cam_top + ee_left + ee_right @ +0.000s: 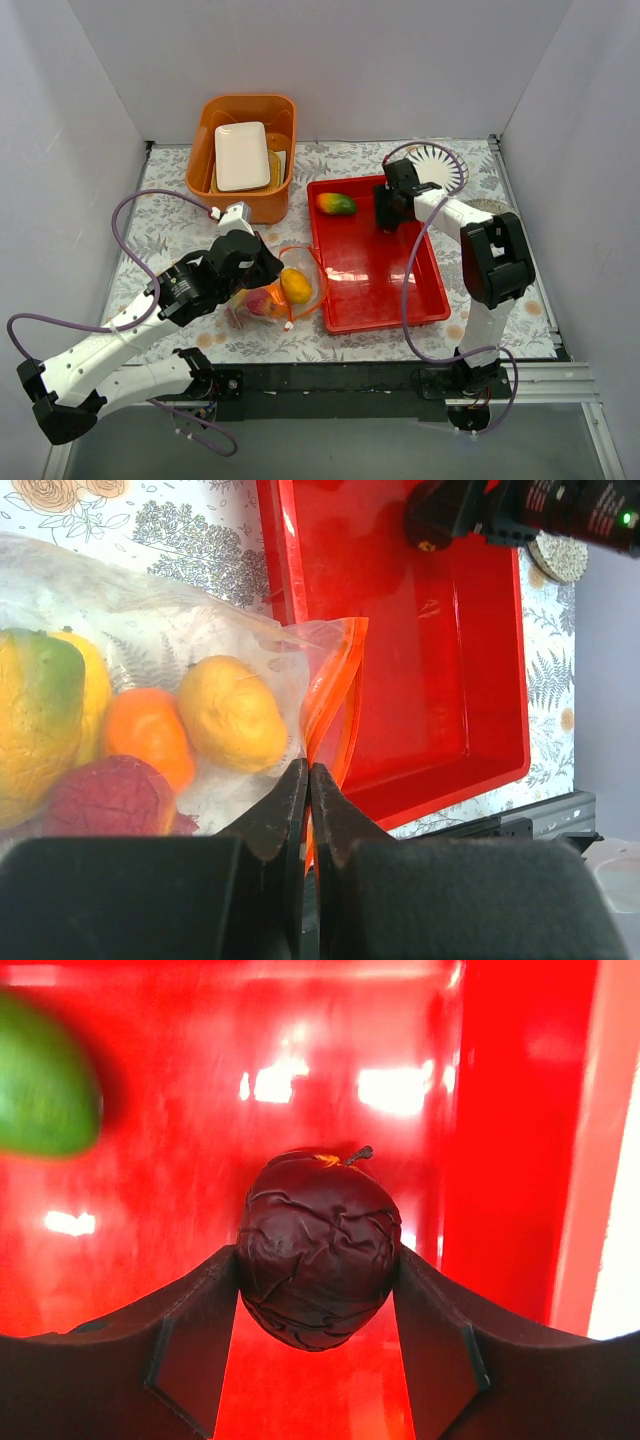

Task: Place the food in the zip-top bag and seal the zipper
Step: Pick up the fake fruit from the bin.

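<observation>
My right claw (318, 1260) pinches the ball (315, 1225) in the tray (500, 1110); left claw (308, 780) clamps the bag (200, 620) beside it. The round ball could squirt free on lifting.

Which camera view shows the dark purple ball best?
The right wrist view: the dark purple ball sits large and wrinkled between the jaws, against the red tray. From above, the right arm hides it; the left wrist view misses it.
</observation>
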Tool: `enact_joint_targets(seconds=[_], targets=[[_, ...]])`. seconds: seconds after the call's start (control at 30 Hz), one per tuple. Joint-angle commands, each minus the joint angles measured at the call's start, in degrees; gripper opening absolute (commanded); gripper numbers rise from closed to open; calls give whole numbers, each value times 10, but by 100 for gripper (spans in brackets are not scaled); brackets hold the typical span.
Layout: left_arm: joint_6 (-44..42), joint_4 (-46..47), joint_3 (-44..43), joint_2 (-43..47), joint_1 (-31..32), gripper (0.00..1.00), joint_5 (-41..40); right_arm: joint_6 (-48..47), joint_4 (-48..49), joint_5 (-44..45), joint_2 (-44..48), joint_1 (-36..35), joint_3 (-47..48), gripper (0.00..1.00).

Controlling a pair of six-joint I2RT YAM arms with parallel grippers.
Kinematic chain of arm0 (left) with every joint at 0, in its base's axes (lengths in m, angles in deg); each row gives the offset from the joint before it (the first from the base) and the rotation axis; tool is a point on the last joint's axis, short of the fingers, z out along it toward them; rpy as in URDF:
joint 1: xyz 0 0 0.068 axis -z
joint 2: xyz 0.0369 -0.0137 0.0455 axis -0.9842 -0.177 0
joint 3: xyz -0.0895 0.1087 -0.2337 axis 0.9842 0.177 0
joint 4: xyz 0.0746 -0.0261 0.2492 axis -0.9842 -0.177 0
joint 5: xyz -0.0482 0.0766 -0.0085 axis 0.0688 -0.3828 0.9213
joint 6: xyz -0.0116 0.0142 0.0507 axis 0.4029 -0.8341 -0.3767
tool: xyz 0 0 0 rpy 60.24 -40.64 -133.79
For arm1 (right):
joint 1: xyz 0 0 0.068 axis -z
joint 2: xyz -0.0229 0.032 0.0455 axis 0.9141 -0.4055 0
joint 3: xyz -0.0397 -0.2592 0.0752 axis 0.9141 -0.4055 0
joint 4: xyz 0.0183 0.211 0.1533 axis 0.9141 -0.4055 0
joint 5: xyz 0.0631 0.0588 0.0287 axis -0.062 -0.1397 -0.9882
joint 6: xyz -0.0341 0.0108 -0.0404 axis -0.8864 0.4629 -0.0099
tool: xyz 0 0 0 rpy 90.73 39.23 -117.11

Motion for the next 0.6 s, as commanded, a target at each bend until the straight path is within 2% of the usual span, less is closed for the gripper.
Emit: enact_joint_targets(seconds=[0.0, 0.17, 0.4, 0.57], targets=[[5, -10, -6, 14, 0, 0, -15, 14, 0, -32, 48, -17, -56, 38], [-3, -11, -10, 8, 0, 0, -16, 24, 6, -46, 105, -34, -125, 38], [-4, 8, 5, 16, 0, 0, -8, 31, -14, -58, 170, -53, -174, 39], [-6, 7, -3, 0, 0, 0, -5, 41, -21, -82, 225, -61, -210, 48]])
